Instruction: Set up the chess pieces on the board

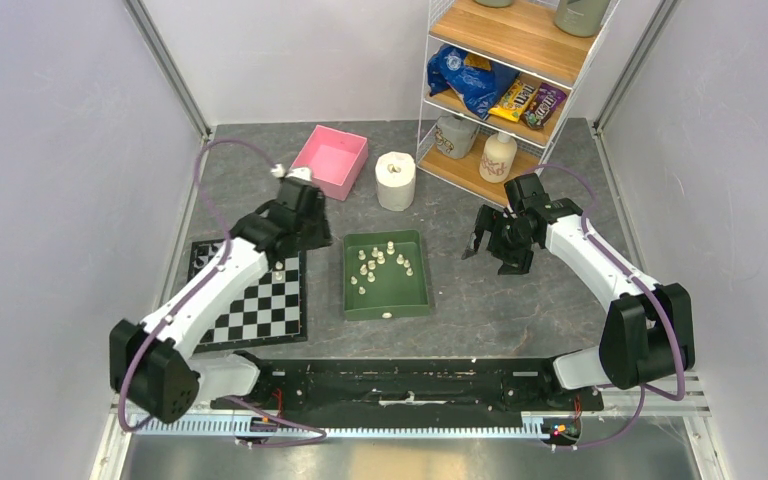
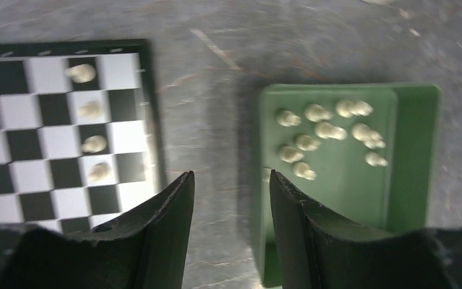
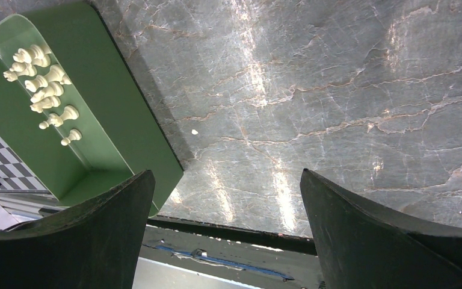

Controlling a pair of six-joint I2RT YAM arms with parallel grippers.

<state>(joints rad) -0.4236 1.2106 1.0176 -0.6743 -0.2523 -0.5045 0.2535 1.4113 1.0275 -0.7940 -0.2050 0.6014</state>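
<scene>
The checkered board (image 1: 250, 310) lies at the left; in the left wrist view several cream chess pieces (image 2: 94, 144) stand in a column on its right side (image 2: 48, 138). More chess pieces (image 1: 380, 262) lie loose in the green tray (image 1: 415, 300), also seen in the left wrist view (image 2: 319, 129) and the right wrist view (image 3: 43, 90). My left gripper (image 1: 300, 232) hovers over the gap between board and tray, open and empty (image 2: 231, 180). My right gripper (image 1: 490, 252) hangs right of the tray over bare table, open wide and empty (image 3: 225, 180).
A pink box (image 1: 332, 160) and a white paper roll (image 1: 395, 180) stand behind the tray. A wire shelf (image 1: 505, 90) with snacks and bottles fills the back right. The tray's wall (image 2: 412, 168) and its rim (image 3: 126, 114) rise above the table.
</scene>
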